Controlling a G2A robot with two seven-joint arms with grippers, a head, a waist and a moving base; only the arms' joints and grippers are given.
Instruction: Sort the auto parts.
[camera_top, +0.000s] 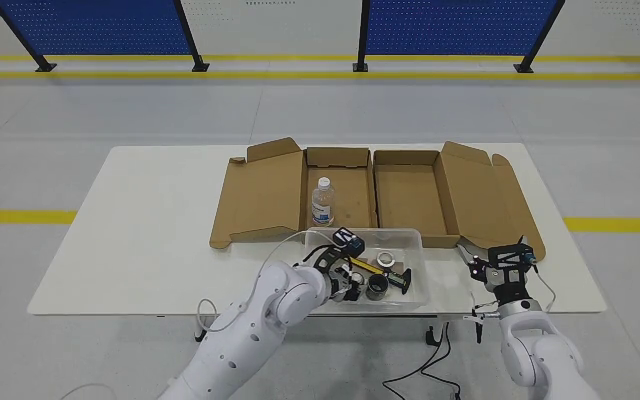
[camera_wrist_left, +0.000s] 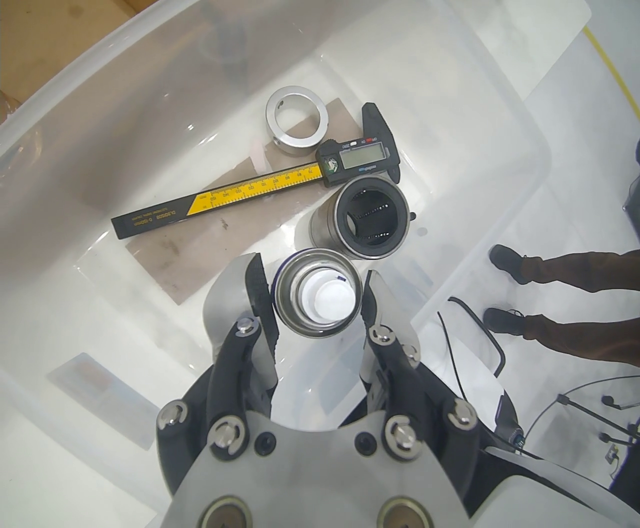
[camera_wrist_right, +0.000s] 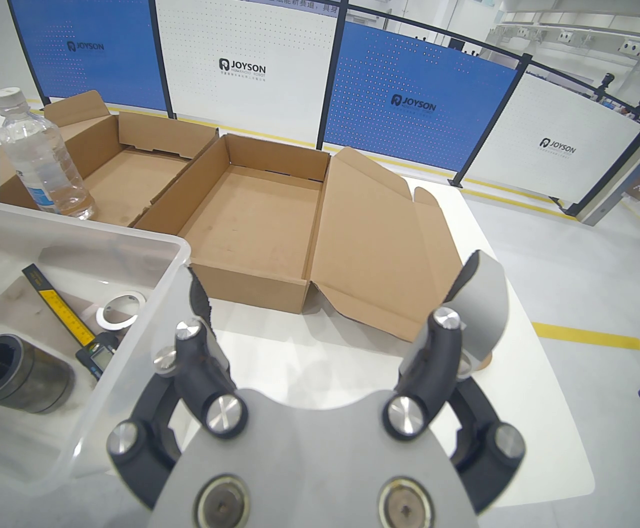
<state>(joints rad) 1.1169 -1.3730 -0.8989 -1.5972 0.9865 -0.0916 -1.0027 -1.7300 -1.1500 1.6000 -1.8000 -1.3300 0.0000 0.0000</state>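
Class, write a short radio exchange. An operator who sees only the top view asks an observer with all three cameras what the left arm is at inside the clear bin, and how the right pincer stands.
Operator: What is the left pincer at in the bin?
Observer: A steel cup with a white piece inside, standing upright next to a black-lined bearing.
Operator: And the right pincer?
Observer: It is open and holds nothing, above the table beside the bin.

Glossy metal ring (camera_wrist_left: 295, 142) — clear plastic bin (camera_wrist_left: 450, 75), matt cardboard box (camera_wrist_right: 255, 225).
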